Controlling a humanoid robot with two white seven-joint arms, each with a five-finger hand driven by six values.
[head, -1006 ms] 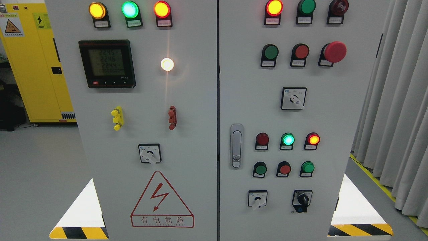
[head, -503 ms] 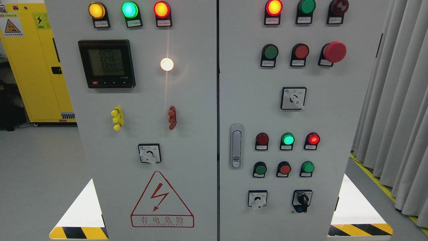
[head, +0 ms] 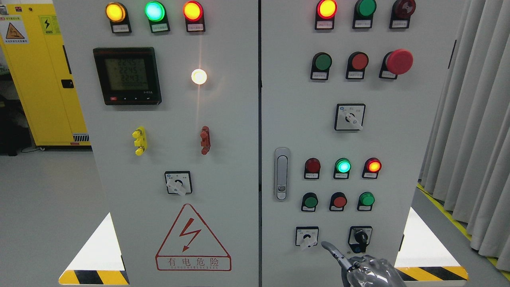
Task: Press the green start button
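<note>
The grey control cabinet's right door (head: 295, 99) carries three green push buttons: one in the upper row (head: 322, 62) and two in the lower row, at the left (head: 310, 201) and at the right (head: 366, 199). My right hand (head: 360, 269) shows at the bottom edge, below the lower buttons. Its index finger (head: 330, 249) points up and left while the other fingers are curled, and it holds nothing. The fingertip lies between the white rotary switch (head: 306, 237) and the black key switch (head: 360, 238), apart from every button. The left arm is out of view.
Red buttons (head: 339, 201) sit beside the green ones, and a red mushroom stop (head: 399, 61) stands out at the upper right. A door handle (head: 281, 173) is left of the lit lamps (head: 343, 166). Curtains (head: 474, 119) hang at the right, and a yellow cabinet (head: 36, 79) stands at the left.
My right hand has come into view at the bottom right with its index finger extended; it was absent in both earlier frames. The panel is unchanged apart from flickering lamps.
</note>
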